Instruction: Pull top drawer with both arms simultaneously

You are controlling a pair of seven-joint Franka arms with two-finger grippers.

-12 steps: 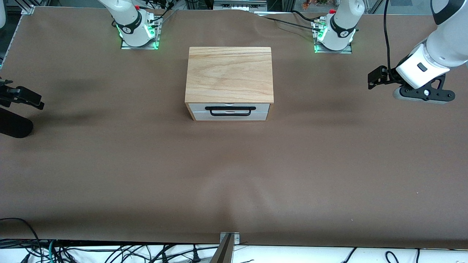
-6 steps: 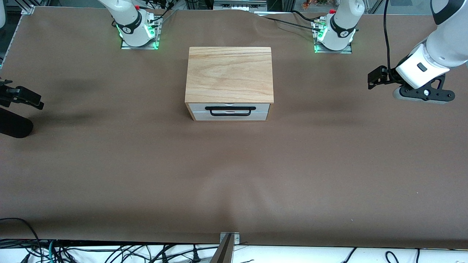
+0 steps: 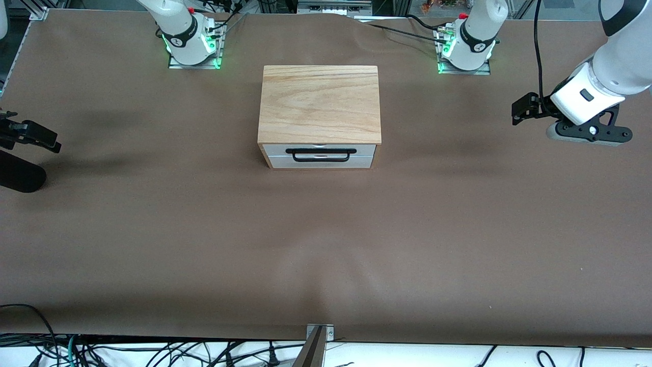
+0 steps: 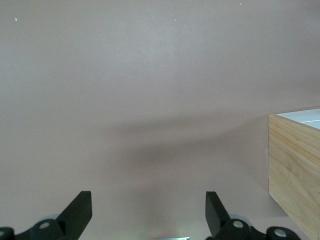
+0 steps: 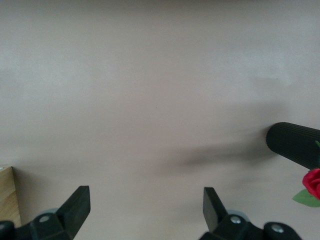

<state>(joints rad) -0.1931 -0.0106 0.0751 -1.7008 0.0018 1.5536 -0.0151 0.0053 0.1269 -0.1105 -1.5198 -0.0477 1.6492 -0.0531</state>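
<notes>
The cabinet [image 3: 320, 104] stands mid-table between the two bases. The top drawer [image 3: 275, 149] is shut under the wooden top slab, and its white front and black bar handle [image 3: 321, 151] face the front camera. My left gripper [image 3: 586, 136] hangs over bare table at the left arm's end, well apart from the cabinet. It is open and empty in the left wrist view [image 4: 148, 215], which shows the cabinet's side [image 4: 295, 165]. My right gripper [image 3: 35, 136] is over bare table at the right arm's end. It is open and empty in the right wrist view [image 5: 146, 210].
A black ribbed cylinder [image 3: 20, 176] lies at the right arm's end of the table, near the right gripper; the right wrist view shows it [image 5: 295, 145] beside a red flower [image 5: 312, 182]. Brown cloth [image 3: 326, 244] covers the table.
Nothing has visibly changed.
</notes>
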